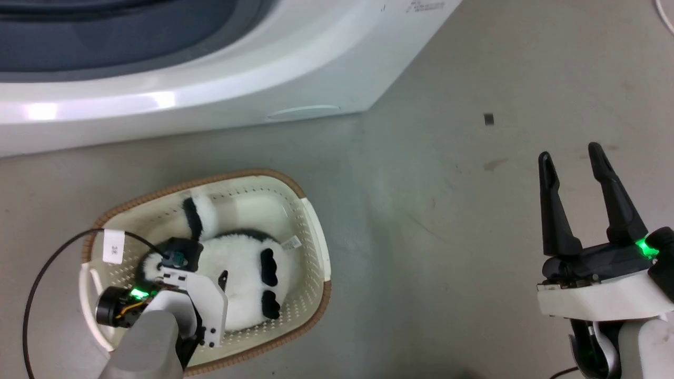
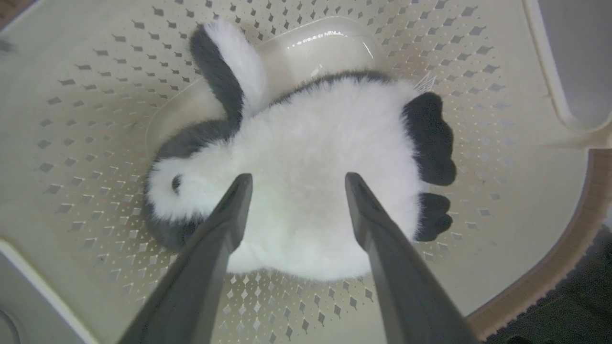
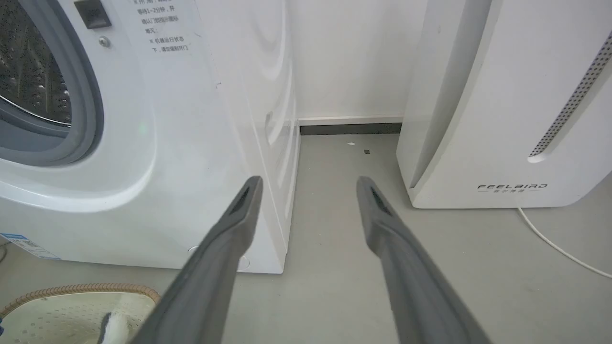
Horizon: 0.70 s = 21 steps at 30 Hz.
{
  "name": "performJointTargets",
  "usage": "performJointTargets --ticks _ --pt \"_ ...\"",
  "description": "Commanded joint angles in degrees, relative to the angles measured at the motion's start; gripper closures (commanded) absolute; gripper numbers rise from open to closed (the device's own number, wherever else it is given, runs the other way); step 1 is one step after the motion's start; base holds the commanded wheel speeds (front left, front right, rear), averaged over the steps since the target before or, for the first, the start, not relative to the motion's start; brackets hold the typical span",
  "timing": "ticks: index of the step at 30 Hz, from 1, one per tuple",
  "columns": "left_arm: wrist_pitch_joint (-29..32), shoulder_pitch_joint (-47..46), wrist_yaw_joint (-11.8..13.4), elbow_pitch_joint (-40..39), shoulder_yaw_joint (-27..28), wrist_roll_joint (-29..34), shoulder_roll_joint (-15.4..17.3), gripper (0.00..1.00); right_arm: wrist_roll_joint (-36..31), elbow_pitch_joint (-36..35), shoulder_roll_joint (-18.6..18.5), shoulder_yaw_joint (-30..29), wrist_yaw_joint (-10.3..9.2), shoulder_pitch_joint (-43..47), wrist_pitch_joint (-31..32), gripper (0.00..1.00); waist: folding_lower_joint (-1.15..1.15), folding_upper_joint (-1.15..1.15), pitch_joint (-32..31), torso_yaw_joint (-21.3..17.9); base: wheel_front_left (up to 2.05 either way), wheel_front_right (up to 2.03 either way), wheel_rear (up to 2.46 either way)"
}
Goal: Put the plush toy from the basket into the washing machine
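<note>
Left wrist view is showing the fluffy black-and-white penguin-like plush toy (image 2: 325, 134) lying belly-up on the bottom of the small oval cream-white perforated plastic basket (image 2: 86, 119), its head pointing left and its black feet right. The left gripper (image 2: 297, 177) is hovering right over the white belly with its two long dark fingers spread apart, the tips straddling the middle of the body; whether they are touching the fur I cannot tell. In the head view the basket is sitting on the grey floor (image 1: 447, 210), just on the near side of the large white front-loading washing machine (image 1: 210, 100). The right gripper (image 1: 570, 152) is hanging well off to the right over bare floor, fingers apart and carrying nothing. The toy is looking light, soft and very squashy, so the fingers will probably be sinking deep before they are gripping anything firm. The thick middle of the belly is seeming the best place to take hold, since a pinch on loose fur, the thin wing or the small tag is likely to slip or leave the body dangling.
</note>
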Motion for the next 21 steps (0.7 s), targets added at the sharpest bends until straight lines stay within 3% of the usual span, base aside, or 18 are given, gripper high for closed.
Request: performJointTargets --ticks 1,21 --pt "0.1 -2.0 -0.2 1.7 -0.6 -0.3 0.5 0.0 0.8 -0.6 0.1 0.0 -0.05 -1.2 -0.7 0.0 -0.01 0.0 1.8 -0.9 0.0 0.0 0.0" --pt "-0.7 -11.2 0.0 13.7 -5.7 -2.3 2.6 0.0 2.6 -3.1 0.1 -0.2 -0.05 -3.8 -3.1 0.0 -0.01 0.0 13.0 -3.1 0.0 0.0 0.0"
